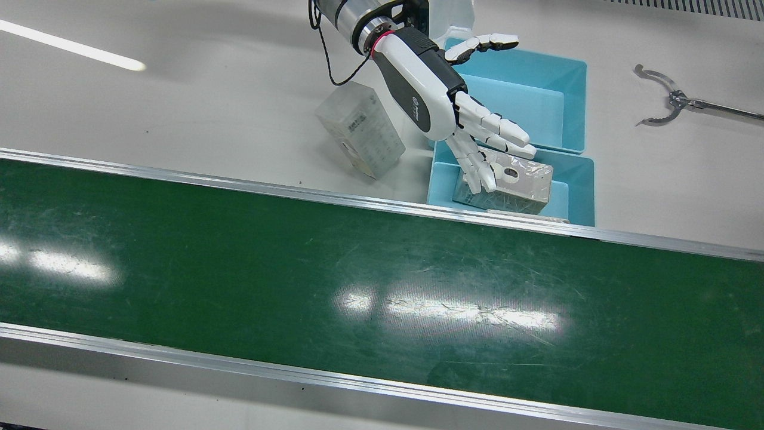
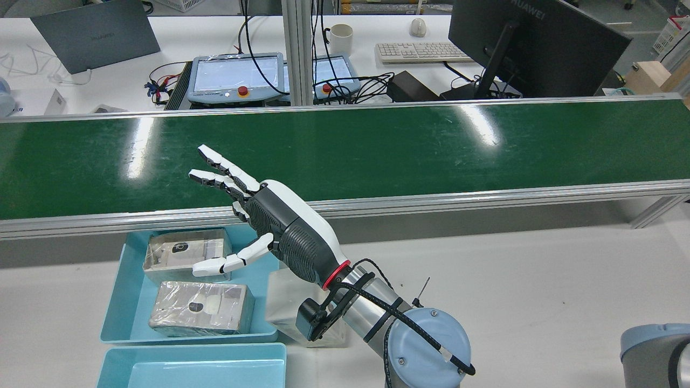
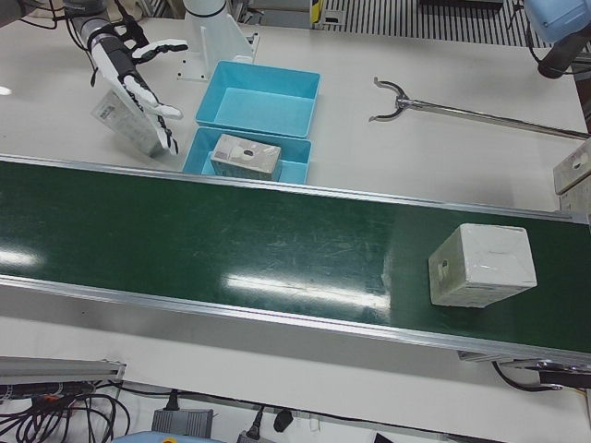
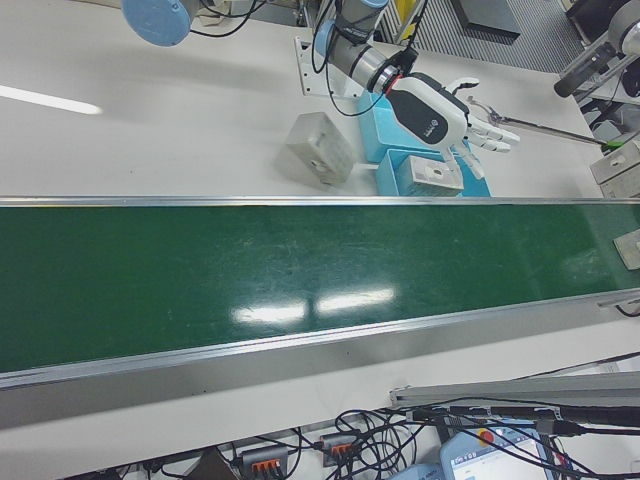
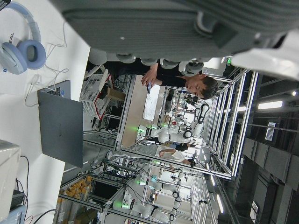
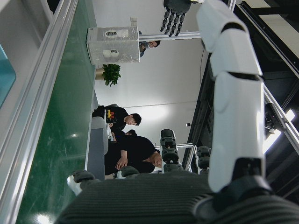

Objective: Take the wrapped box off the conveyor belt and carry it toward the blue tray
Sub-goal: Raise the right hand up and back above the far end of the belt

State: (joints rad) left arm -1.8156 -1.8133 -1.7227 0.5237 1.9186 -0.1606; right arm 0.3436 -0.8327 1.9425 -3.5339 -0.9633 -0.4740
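Note:
The wrapped box [image 3: 480, 266] rides the green conveyor belt [image 1: 358, 269] far from the trays; it also shows small in the right hand view, wrapped box [image 6: 113, 44]. My right hand [image 1: 441, 95] is open with its fingers spread and holds nothing. It hovers over the blue tray [image 1: 574, 179] nearest the belt, right hand [image 2: 280, 231] raised above the tray's corner. That tray holds two wrapped boxes [image 2: 186, 249] [image 2: 200, 307]. My left hand [image 5: 154, 28] shows only as a palm with nothing in front of it.
A second blue tray [image 1: 537, 101] sits behind the first. A white box [image 1: 360, 128] stands on the table beside the trays, under my right forearm. A metal grabber tool [image 1: 668, 104] lies on the white table. The belt's metal rail [image 1: 358, 203] borders the trays.

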